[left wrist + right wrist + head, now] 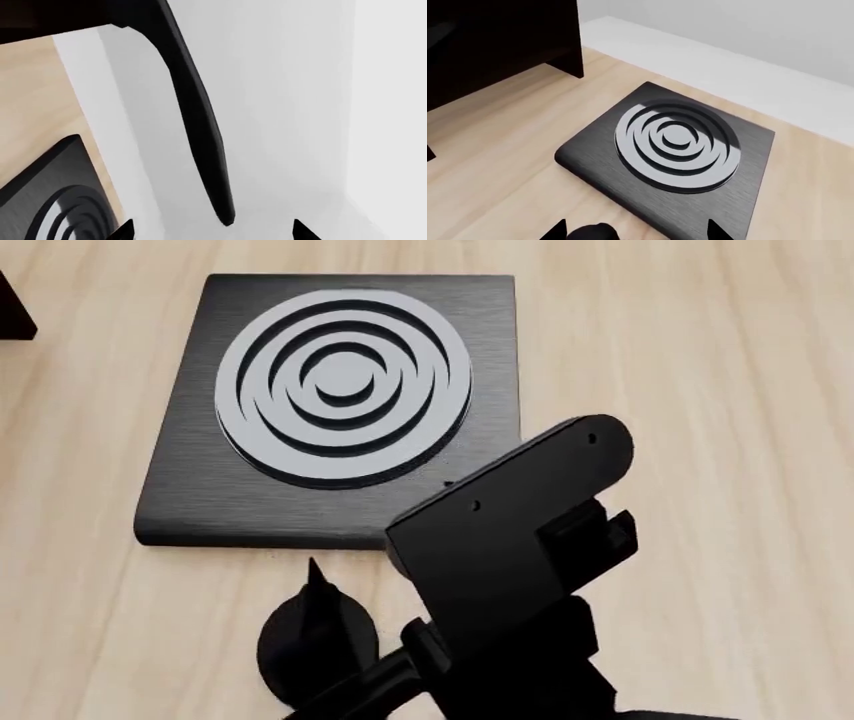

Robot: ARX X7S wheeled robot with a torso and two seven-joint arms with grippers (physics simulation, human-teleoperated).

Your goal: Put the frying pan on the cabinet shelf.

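Observation:
In the left wrist view a long black handle (197, 115), the only part of the frying pan that shows, slants down from the dark boards of the cabinet shelf (40, 20). The pan's bowl is hidden. My left gripper (215, 233) is open, and the handle's tip ends just ahead of the gap without touching either finger. The cabinet shelf (500, 45) also stands at the far left of the hob in the right wrist view, and its corner (11, 312) shows in the head view. My right gripper (635, 234) is open, low over the wooden top.
A square black hob plate (200, 490) with grey rings lies on the pale wooden top (721, 390). A small round black thing (590, 233) sits by the right gripper's fingers. My right arm (514, 540) fills the lower middle of the head view. A white wall (727, 30) runs behind.

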